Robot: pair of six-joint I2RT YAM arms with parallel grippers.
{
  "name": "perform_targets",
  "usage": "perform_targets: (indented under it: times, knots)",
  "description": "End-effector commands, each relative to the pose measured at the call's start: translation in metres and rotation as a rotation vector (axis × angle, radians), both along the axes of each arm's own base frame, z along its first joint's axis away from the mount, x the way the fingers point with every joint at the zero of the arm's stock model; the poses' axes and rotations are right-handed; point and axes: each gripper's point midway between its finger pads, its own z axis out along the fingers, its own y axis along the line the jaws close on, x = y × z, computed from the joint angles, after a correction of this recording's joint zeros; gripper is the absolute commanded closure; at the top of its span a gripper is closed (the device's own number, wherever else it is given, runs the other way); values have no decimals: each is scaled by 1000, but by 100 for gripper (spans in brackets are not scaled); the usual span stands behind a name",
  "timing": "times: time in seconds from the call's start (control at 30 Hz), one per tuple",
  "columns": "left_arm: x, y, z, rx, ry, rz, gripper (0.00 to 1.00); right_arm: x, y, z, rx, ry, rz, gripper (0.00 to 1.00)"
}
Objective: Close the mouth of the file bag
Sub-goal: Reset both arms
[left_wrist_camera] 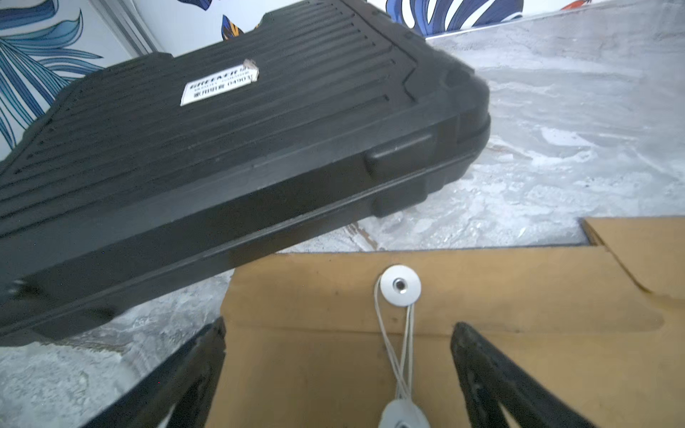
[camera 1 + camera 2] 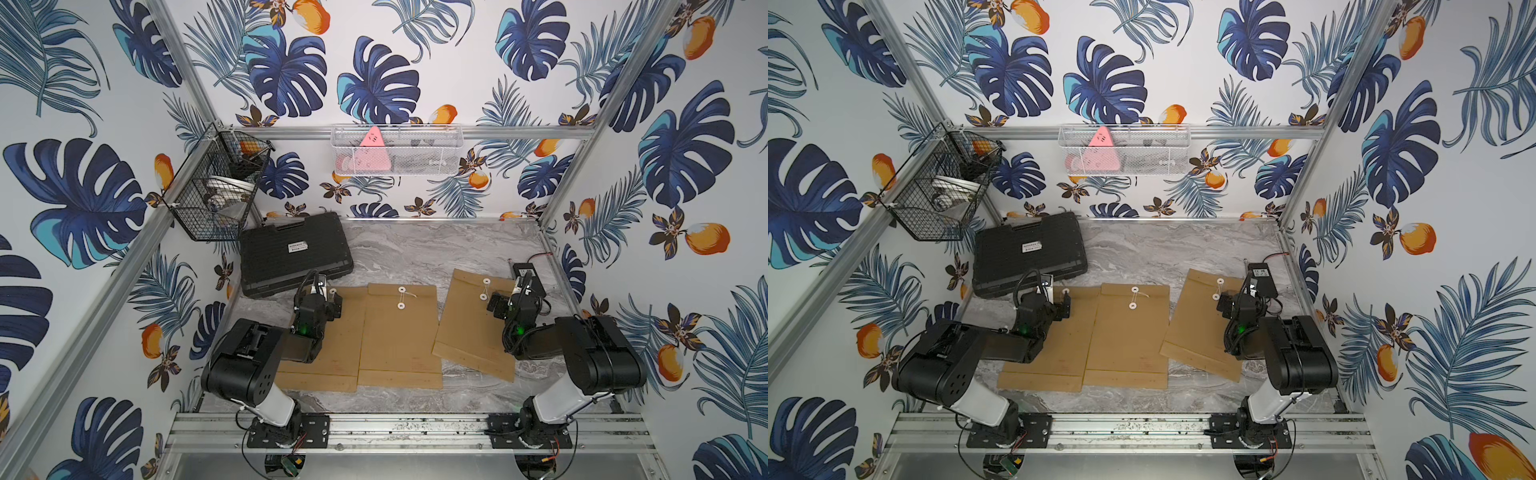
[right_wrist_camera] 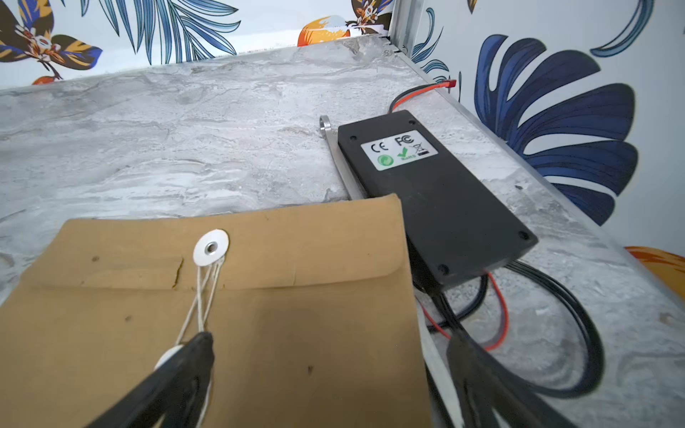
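Now spread wide and holding nothing, both claws hang low over brown envelopes on a grey marble table (image 2: 415, 249). The left claw (image 1: 339, 328) sits above the left envelope (image 2: 332, 361). Its two black fingers (image 1: 202, 355) straddle the white string (image 1: 393, 344), which runs crossed from the flap's upper disc (image 1: 400, 285) down to a second disc (image 1: 402, 413); neither finger touches the string. The right claw (image 3: 330, 341) spreads over the right envelope (image 3: 296, 333), which lies tilted near the table's right edge with its flap folded down. One fingertip (image 3: 202, 346) overlaps that envelope's lower white button (image 3: 168, 357), though whether it presses on it cannot be told. The other finger is past the envelope's edge, above black cables (image 3: 595, 352) running from a black power brick (image 3: 437, 200). The middle envelope (image 2: 401, 336) lies between the two, its edge over the left one, with its flap folded and string looped. A black case (image 2: 295, 253) rests at the back left, just beside the left envelope's top corner.
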Motion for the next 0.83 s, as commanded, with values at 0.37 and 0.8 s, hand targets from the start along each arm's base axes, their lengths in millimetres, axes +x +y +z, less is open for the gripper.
perform_targets:
  times: [0.37,0.8]
  knots:
    - [16,11,19,-53,-108,42,1,17,-9,23,54,-94,-8,0]
    - [14,3,21,-19,-123,26,1,17,-9,24,53,-99,-5,0]
